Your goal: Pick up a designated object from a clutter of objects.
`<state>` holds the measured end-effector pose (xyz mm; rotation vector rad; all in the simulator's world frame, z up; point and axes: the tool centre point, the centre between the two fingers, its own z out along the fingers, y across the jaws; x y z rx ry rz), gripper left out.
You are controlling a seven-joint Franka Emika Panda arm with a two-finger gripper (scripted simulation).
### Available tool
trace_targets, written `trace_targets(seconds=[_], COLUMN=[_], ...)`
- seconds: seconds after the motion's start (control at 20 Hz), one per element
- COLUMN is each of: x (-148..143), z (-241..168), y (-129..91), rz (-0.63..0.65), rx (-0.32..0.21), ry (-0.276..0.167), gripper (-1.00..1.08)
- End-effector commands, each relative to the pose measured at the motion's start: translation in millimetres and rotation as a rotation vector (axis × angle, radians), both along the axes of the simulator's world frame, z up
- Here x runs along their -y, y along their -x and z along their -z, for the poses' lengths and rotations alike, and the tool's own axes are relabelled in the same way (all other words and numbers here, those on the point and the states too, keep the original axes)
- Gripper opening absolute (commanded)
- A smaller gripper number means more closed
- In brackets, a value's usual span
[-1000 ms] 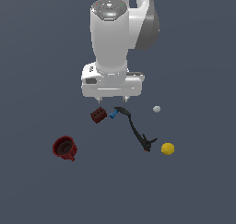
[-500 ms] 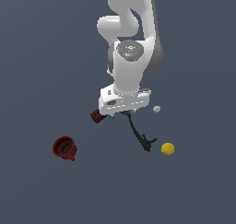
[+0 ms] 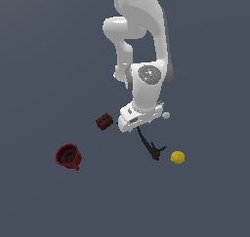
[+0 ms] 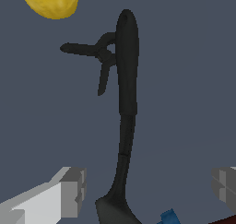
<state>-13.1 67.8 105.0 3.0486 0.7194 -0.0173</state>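
The gripper [image 4: 147,191] is held spread wide over the black tool [image 4: 126,103], which lies on the floor beside the black clamp [image 4: 99,57], apparently touching it, near the yellow ball [image 4: 50,1].

Plain, seemingly featureless slate-grey floor [image 3: 44,60]

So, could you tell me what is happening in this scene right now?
A simulated Panda arm has its hand low over the long black tool, fingers open on either side of the shaft and not yet closed on it. A small black clamp lies against the tool's other end, near the yellow ball. The dark red brick and dark red cup sit apart, toward the exterior view's left.
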Motion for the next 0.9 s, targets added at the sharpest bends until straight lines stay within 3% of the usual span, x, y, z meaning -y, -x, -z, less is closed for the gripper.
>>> trace_targets(seconds=[0.0, 0.85], x=[-7, -16], z=[11, 43], y=[3, 9], rz=[-0.033, -0.072], rx=[0.004, 0.007], ry=[-0.005, -0.011], gripper=[1.0, 1.0])
